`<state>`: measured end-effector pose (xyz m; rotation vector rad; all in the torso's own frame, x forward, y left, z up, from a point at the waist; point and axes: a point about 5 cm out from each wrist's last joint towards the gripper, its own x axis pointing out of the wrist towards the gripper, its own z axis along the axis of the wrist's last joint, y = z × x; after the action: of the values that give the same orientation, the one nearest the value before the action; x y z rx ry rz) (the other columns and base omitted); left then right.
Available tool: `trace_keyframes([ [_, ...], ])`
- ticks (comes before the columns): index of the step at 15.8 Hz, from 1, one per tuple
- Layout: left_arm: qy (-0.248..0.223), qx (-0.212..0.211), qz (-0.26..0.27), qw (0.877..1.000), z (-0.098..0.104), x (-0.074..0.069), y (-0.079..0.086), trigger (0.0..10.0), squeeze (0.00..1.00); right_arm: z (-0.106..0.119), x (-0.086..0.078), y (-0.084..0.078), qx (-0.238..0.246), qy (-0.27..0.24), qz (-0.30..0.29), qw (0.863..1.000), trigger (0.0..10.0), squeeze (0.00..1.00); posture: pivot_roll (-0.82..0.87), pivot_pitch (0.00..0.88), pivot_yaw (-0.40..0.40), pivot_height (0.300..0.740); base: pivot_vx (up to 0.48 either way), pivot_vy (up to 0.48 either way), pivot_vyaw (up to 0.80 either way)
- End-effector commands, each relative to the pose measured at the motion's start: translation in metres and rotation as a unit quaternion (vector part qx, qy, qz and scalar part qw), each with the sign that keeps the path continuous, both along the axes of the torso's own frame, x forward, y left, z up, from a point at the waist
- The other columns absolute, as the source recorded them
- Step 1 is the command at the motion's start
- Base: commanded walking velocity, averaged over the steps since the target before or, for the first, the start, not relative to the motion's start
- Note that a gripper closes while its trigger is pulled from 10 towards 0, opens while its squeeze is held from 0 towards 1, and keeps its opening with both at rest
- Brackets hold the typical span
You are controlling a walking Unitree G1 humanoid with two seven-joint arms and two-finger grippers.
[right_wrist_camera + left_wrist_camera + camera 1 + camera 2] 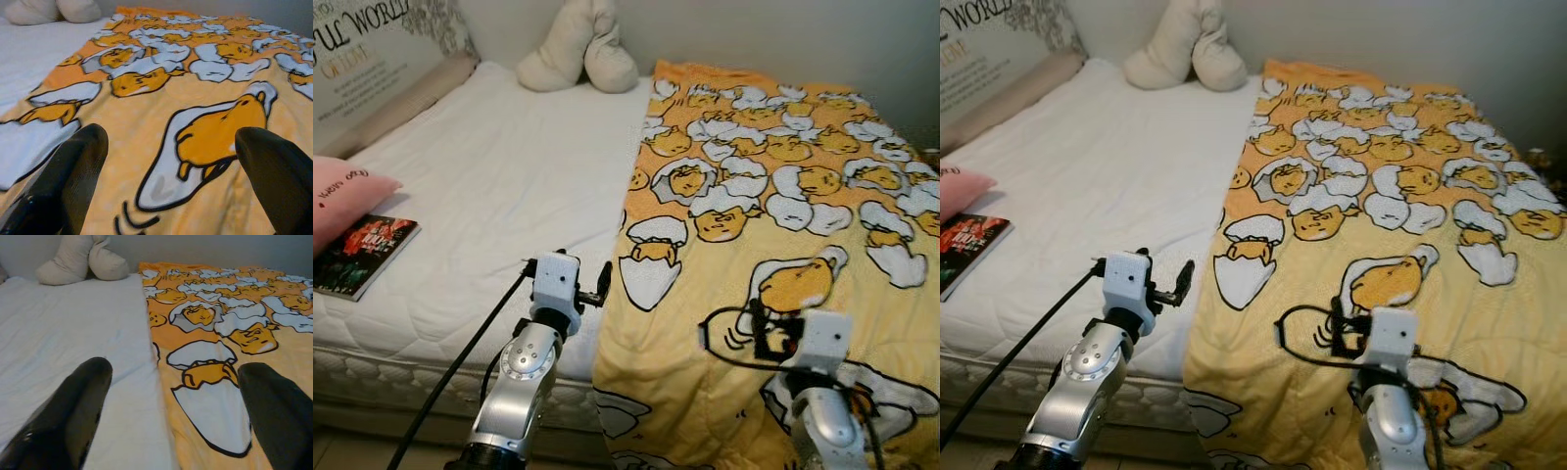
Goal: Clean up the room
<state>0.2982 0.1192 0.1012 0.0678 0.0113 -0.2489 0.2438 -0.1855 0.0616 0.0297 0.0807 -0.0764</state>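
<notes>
Yellow blanket (783, 196) edge splits the white mattress (509, 186); both grippers spread above.

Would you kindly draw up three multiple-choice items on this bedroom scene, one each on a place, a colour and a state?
1. Where does the dark-covered book lie?
A. on the white mattress, beside the pink pillow
B. on the yellow egg-print blanket
C. against the cream plush cushion

2. What colour is the bare half of the bed?
A. yellow
B. white
C. grey

3. How do the left gripper and the right gripper stand?
A. both shut on the blanket
B. only the left open
C. both open, holding nothing

Key: 1 A, the book sits by the pillow at the bed's left edge; 2 B, the uncovered mattress is white; 3 C, each wrist view shows spread fingers with nothing between them.
</notes>
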Motion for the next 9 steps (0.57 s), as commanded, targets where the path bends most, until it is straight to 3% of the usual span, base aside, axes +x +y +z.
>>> trace_keyframes([
  [1,0.010,0.050,-0.003,0.999,-0.006,0.001,0.001,10.0,0.00,0.003,0.004,0.010,-0.003,-0.010,0.040,0.999,10.0,0.00,0.11,0.000,0.028,0.740,0.000,0.000,0.00],
  [2,0.020,0.059,-0.009,0.998,-0.011,0.000,0.002,10.0,0.00,0.004,0.003,0.015,-0.013,-0.015,0.060,0.998,10.0,0.00,0.12,0.000,0.026,0.740,0.000,0.000,0.76],
  [3,0.034,0.034,-0.008,0.999,-0.014,-0.001,0.005,10.0,0.00,0.004,0.002,0.018,-0.012,-0.017,0.064,0.998,10.0,0.00,0.13,0.000,0.030,0.740,0.000,-0.480,0.73],
  [4,0.034,0.046,0.001,0.998,-0.016,-0.003,0.008,10.0,0.00,-0.001,0.001,0.019,-0.007,-0.008,0.060,0.998,10.0,0.00,0.14,0.000,0.032,0.740,0.000,-0.480,0.73],
  [5,0.037,0.027,0.015,0.999,-0.015,-0.004,0.011,10.0,0.00,-0.007,0.001,0.019,-0.002,0.001,0.058,0.998,10.0,0.00,0.15,0.000,0.034,0.740,0.000,-0.480,0.71],
  [6,0.023,0.025,0.023,0.999,-0.011,-0.007,0.014,10.0,0.00,-0.008,0.003,0.021,0.005,0.003,0.064,0.998,10.0,0.00,0.15,0.000,0.035,0.740,0.000,0.000,0.71],
  [8,0.035,0.092,0.019,0.995,-0.018,-0.007,0.013,10.0,0.00,-0.007,0.004,0.026,0.031,-0.007,0.087,0.996,10.0,0.00,0.16,0.000,0.044,0.740,0.000,0.000,0.67],
  [9,0.036,0.082,0.020,0.996,-0.018,-0.007,0.014,10.0,0.00,-0.008,0.004,0.027,0.031,-0.006,0.092,0.995,10.0,0.00,0.17,0.000,0.046,0.740,0.000,0.000,0.63],
])
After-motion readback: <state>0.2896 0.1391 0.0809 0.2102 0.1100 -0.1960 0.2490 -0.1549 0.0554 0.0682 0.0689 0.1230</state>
